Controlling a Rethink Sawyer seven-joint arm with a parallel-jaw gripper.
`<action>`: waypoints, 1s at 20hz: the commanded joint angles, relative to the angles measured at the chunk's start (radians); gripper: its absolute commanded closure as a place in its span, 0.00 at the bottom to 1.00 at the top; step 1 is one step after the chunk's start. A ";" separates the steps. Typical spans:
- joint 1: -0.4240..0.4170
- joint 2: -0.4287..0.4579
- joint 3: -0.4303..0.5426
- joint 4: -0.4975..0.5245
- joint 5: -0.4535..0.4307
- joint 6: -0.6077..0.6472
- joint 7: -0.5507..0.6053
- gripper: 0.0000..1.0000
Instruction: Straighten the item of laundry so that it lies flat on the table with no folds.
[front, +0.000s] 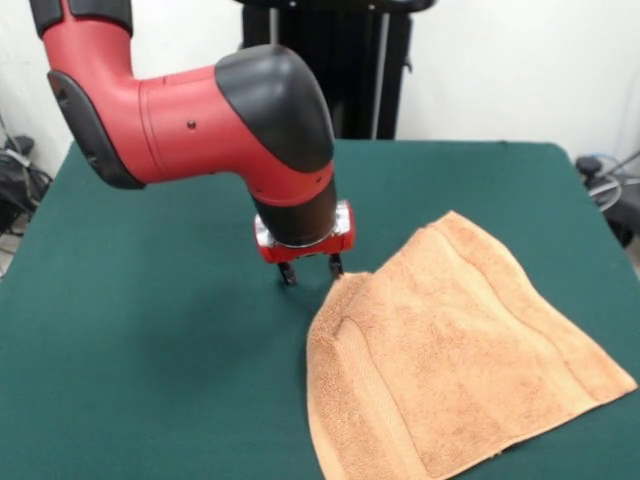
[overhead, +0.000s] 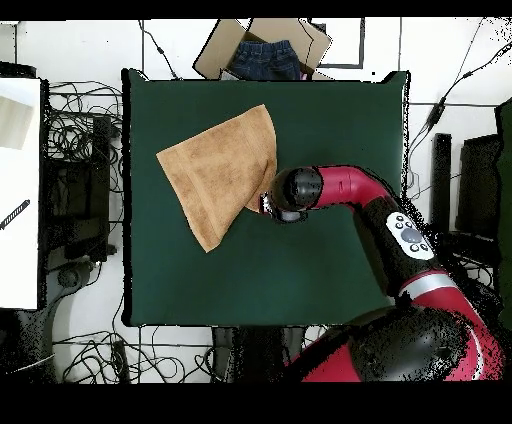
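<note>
Light orange-tan terry towel (front: 460, 350) spread on the dark green bench (front: 150, 380), occupying the right-hand and near portion of the front view and reaching past the bottom edge there; in the overhead view the same towel (overhead: 222, 172) lies in the upper-left part of the bench (overhead: 330, 280), well inside its borders. Outline irregular, closer to a fan or triangle than to a square, with one corner drawn up to a raised point beside the end effector (front: 310, 268). Woven border bands visible as parallel ridges along the right and left margins; a soft fold or crease running down the left margin from the raised point. Red and black arm (front: 200, 110) entering from the upper left of the front view, wrist pointing down at a slight tilt. End effector low over the bench, its two dark fingers (front: 288, 273) set fully apart; the finger on the right in the front view touching the lifted towel corner, though the cloth is not pinched between the fingers. In the overhead view, arm (overhead: 350, 190) reaching in from the lower right, its wrist covering the towel's right edge. Cardboard box (overhead: 265, 50) holding dark blue cloth beyond the bench's top edge; cables (overhead: 80, 130) on the floor at left.
</note>
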 joint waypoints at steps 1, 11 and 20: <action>0.060 0.064 -0.143 -0.092 -0.050 -0.257 0.252 0.00; 0.217 0.097 -0.234 -0.086 0.027 -0.377 0.463 0.00; 0.305 0.177 -0.294 -0.151 0.061 -0.470 0.533 0.00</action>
